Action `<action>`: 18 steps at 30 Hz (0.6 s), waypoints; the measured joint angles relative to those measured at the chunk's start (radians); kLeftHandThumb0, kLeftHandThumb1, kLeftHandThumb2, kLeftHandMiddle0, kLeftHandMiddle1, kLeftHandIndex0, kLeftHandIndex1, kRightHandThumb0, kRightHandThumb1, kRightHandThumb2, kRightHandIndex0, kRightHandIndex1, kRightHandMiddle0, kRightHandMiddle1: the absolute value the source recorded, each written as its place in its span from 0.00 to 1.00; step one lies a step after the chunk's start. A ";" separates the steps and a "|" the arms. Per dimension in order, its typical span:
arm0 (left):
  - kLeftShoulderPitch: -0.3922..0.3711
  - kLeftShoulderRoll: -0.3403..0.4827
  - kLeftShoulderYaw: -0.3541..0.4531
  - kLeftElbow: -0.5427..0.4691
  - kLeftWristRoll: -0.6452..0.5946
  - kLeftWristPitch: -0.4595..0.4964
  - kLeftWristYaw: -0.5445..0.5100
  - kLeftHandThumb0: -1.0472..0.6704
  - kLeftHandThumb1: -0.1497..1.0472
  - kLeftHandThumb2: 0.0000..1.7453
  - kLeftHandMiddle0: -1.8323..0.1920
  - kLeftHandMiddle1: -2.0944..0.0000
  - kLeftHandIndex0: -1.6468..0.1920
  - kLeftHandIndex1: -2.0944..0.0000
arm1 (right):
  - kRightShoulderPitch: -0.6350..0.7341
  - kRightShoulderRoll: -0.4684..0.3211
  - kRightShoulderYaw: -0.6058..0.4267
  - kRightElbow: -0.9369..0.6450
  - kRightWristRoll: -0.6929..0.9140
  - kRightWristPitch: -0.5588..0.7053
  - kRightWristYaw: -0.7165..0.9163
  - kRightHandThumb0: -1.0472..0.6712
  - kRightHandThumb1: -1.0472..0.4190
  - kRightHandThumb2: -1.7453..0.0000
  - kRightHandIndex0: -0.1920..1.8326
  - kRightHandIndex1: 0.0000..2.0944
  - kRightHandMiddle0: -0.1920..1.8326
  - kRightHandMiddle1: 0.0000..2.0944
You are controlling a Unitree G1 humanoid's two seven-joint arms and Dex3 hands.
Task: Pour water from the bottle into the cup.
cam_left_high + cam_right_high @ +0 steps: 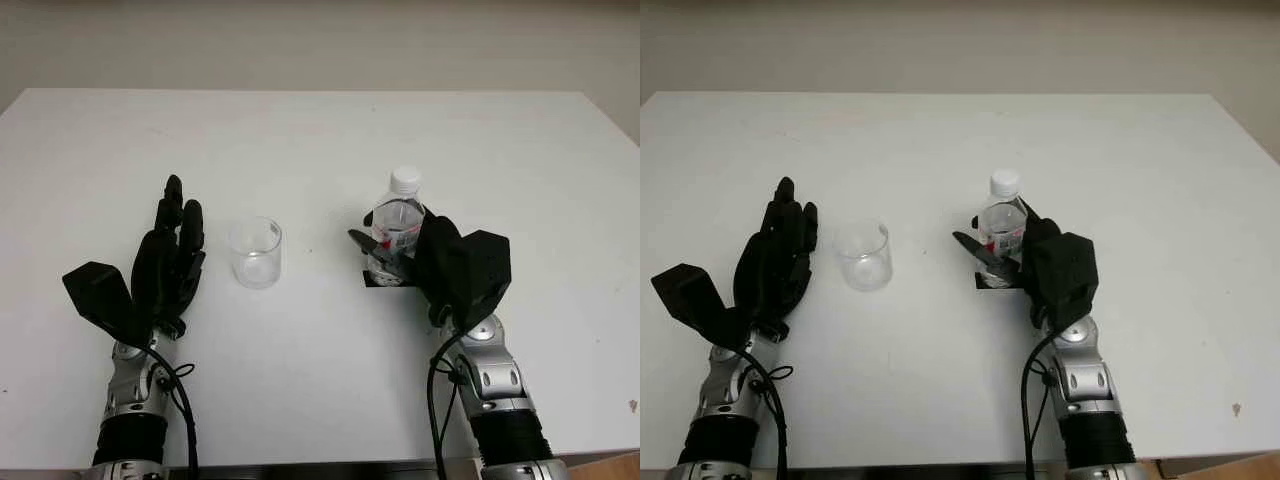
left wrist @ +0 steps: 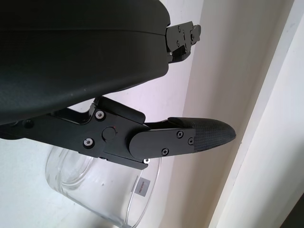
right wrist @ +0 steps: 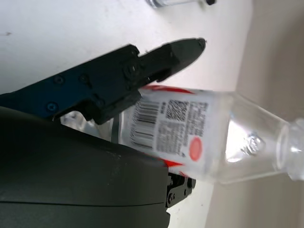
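**Bottle in R grip, cup empty, cap still on**

Head cams: I've got the right hand (image 1: 440,262) wrapped round the lower body of the bottle (image 1: 398,225), which stands upright on the table (image 1: 320,150) on a small dark mat (image 1: 385,281). White cap (image 1: 404,180) is on, so no pour till that's off. Cup (image 1: 254,252) sits between the hands, looks empty. Left hand (image 1: 165,265) is just beside the cup, open, holding nothing.

L wrist: cup wall is thin clear plastic or glass, can't tell which. Prob light and tippy, so brace it low.

R wrist: fingers (image 3: 142,66) clamped over the label. Bottle is thin PET, looks near empty, so light, squashy, slick. I'd keep the grip mid-body and go easy on squeeze.
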 measured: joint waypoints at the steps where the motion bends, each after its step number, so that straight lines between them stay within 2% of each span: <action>1: 0.000 0.000 0.000 0.001 0.000 -0.002 -0.001 0.19 1.00 0.25 0.98 0.97 0.98 0.97 | 0.002 -0.002 0.005 0.001 -0.006 0.000 0.000 0.18 0.04 0.97 0.04 0.47 0.02 0.51; 3: 0.000 0.002 0.000 0.003 0.001 -0.006 -0.001 0.19 1.00 0.26 0.98 0.97 0.98 0.97 | 0.004 -0.004 0.006 0.002 -0.012 0.000 0.002 0.17 0.05 0.97 0.05 0.37 0.04 0.40; 5: 0.000 0.005 0.000 0.004 0.001 -0.006 0.000 0.19 1.00 0.25 0.98 0.97 0.98 0.97 | 0.006 -0.007 0.006 0.004 -0.017 -0.004 0.004 0.16 0.05 0.97 0.06 0.23 0.07 0.24; 6: 0.000 0.007 0.000 0.004 0.001 -0.006 0.000 0.18 1.00 0.24 0.97 0.97 0.98 0.97 | 0.009 -0.008 0.007 0.007 -0.021 -0.009 0.004 0.16 0.04 0.97 0.07 0.19 0.08 0.20; 14: 0.000 0.018 0.001 0.007 0.001 -0.005 0.003 0.19 1.00 0.25 0.97 0.97 0.98 0.97 | 0.029 -0.006 0.005 0.011 -0.023 -0.030 -0.009 0.15 0.07 0.97 0.01 0.03 0.02 0.05; 18: 0.000 0.019 0.001 0.008 0.001 -0.005 0.003 0.19 1.00 0.25 0.97 0.97 0.98 0.97 | 0.038 -0.007 -0.002 0.012 -0.013 -0.040 0.005 0.14 0.08 0.97 0.00 0.00 0.00 0.00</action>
